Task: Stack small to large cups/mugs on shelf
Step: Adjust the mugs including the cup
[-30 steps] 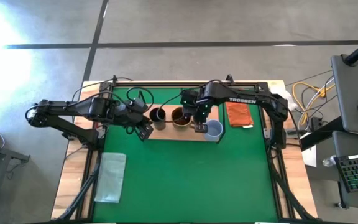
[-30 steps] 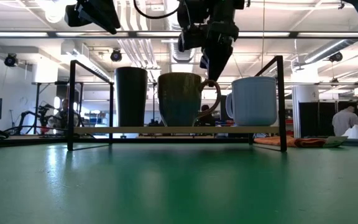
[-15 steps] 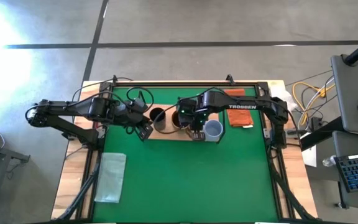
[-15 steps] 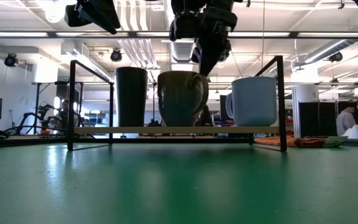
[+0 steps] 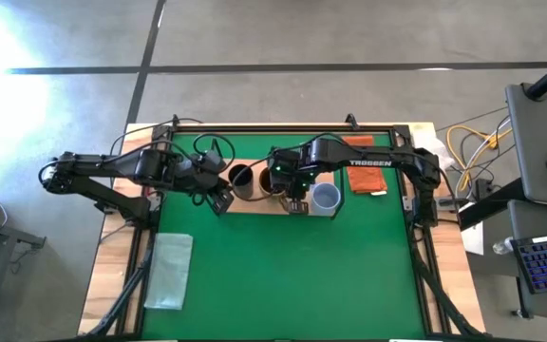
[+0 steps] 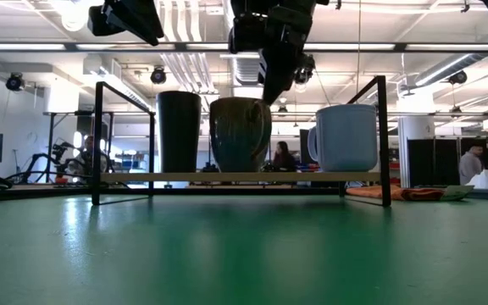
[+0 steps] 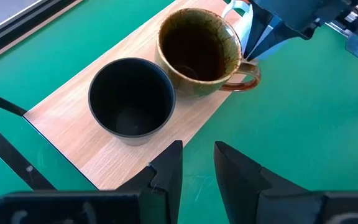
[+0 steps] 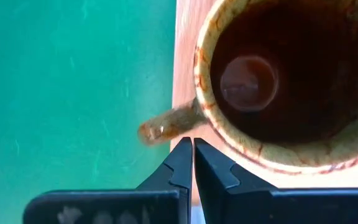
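- We see our right claw (image 8: 192,163) with fingers together beside the brown mug (image 8: 278,81) handle.
- Our left claw (image 7: 196,163), slightly apart, hangs near the black cup (image 7: 131,99) on the shelf (image 7: 73,124).

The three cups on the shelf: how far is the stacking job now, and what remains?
Nothing stacked yet: the black cup, brown mug and pale blue mug all stand upright in a row on the shelf, small to large. In hand: the right gripper, fingers closed, is beside the brown mug's handle, apparently nudging it. The left gripper waits open near the black cup. Left: stacking the cups.
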Robot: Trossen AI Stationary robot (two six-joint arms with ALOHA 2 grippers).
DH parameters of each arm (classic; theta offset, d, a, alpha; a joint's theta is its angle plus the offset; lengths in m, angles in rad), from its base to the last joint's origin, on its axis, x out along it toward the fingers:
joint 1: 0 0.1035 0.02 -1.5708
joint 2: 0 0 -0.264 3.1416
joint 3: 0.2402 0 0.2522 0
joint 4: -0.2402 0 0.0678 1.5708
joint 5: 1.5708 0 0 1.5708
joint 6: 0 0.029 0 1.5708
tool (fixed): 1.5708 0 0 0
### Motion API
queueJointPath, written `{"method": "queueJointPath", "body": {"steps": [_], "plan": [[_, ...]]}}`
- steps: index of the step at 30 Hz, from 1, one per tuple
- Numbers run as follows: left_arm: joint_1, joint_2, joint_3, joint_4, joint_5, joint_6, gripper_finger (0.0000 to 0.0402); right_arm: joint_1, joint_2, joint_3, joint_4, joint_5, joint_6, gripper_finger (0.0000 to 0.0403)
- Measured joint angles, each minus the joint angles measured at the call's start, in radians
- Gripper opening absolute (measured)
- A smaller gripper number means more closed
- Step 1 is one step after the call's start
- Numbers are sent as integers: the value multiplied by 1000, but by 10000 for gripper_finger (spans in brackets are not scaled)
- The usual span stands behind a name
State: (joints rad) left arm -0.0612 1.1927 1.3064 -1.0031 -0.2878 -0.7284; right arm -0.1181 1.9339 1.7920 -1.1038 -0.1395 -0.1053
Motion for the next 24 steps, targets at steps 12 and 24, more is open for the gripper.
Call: {"method": "queueJointPath", "body": {"steps": [12,24], "plan": [[0,0,0,0,0,1,77,3,-15,174,13,-156,14,9],[-6,0,0,-2,-3,-14,77,-52,67,193,79,-42,40,9]]}}
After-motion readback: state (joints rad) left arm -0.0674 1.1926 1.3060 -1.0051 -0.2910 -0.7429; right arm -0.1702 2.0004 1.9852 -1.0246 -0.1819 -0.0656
